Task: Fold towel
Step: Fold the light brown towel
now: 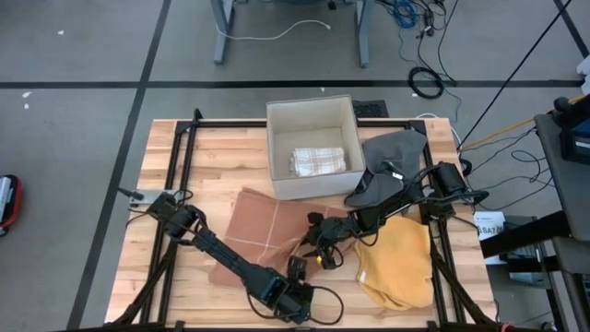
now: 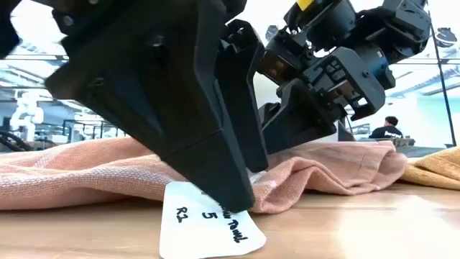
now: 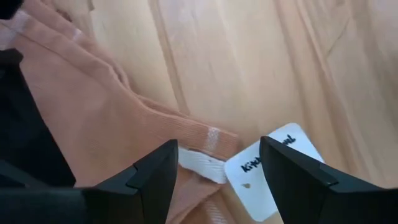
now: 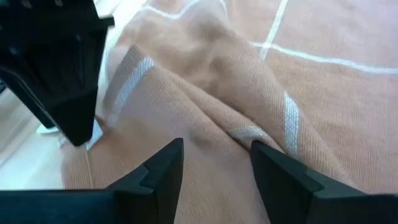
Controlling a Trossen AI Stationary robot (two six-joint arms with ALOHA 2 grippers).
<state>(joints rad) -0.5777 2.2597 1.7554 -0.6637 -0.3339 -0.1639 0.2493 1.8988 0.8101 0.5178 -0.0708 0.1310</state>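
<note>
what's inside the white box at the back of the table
Inside the white square box lies one folded, pale checked cloth against its near wall. The rest of the floor looks bare; anything under the cloth is hidden.

A white box (image 1: 312, 118) is sitting at the desk's (image 1: 212, 157) far edge, near the middle, with a folded checked cloth (image 1: 318, 160) lying inside it. A dark grey cloth (image 1: 395, 152) is lying just beside the box toward the desk's right edge. A yellow cloth (image 1: 398, 260) is bunching up at the near right corner. Cables (image 1: 426, 81) are trailing over the grey floor beyond the desk. Far behind, a person (image 2: 389, 128) is sitting in the room.
</note>
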